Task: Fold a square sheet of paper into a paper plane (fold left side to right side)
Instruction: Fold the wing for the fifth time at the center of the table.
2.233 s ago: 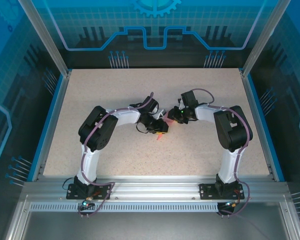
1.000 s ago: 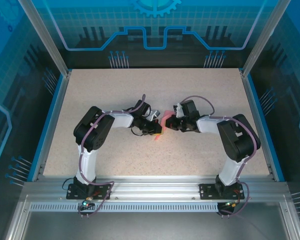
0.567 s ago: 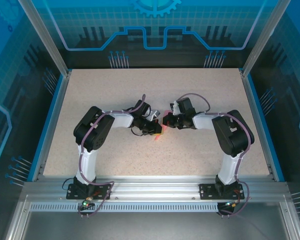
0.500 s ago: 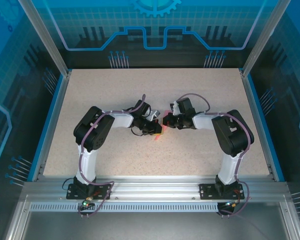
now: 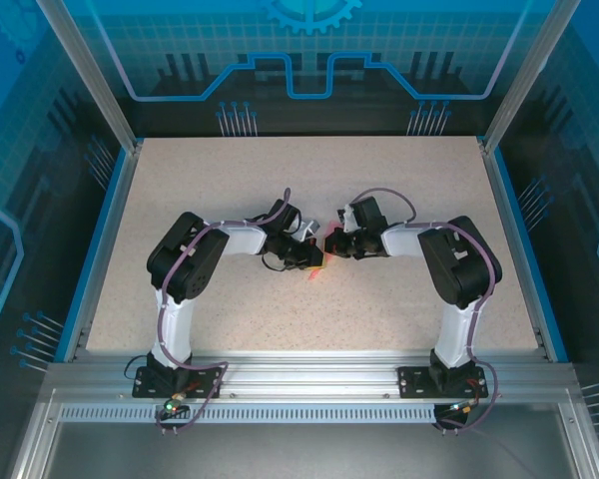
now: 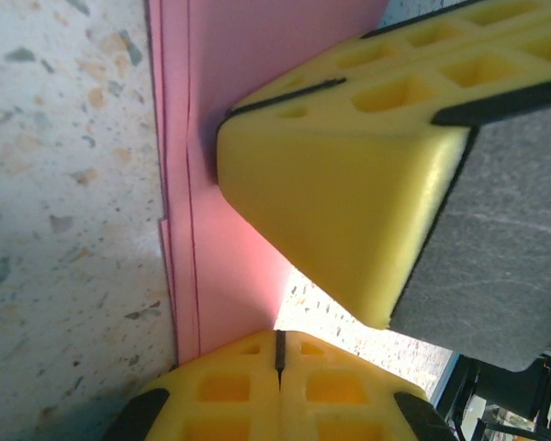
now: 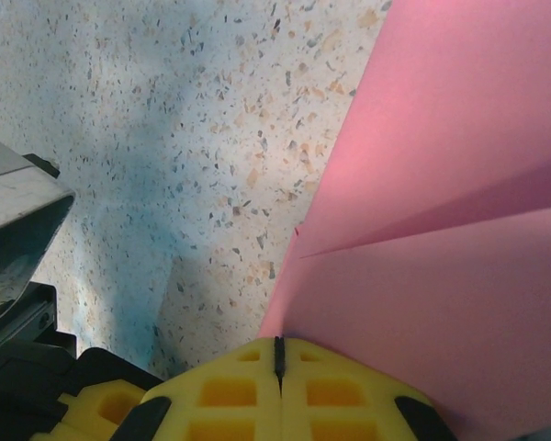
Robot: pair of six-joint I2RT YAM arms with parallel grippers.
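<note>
**Two arms, closed fingers meeting at folded pink paper, mid-worktop.**

Left arm [image 5: 195,261]: reaches toward 3 o'clock. Left fingers [image 5: 315,258]: closed pad to pad, nothing seen between them, tips at the paper's near end. Pink paper [image 6: 257,55]: lies flat near the centre of the speckled worktop [image 5: 230,180], between the two sets of fingers. It is folded into stacked layers, with the long straight edges running 12 to 6 o'clock in the left wrist view. Right fingers [image 5: 332,242]: likewise closed on nothing visible, tip against the paper, just at 1 o'clock of the left fingers. Right arm [image 5: 459,264]: reaches toward 9 o'clock.
</note>
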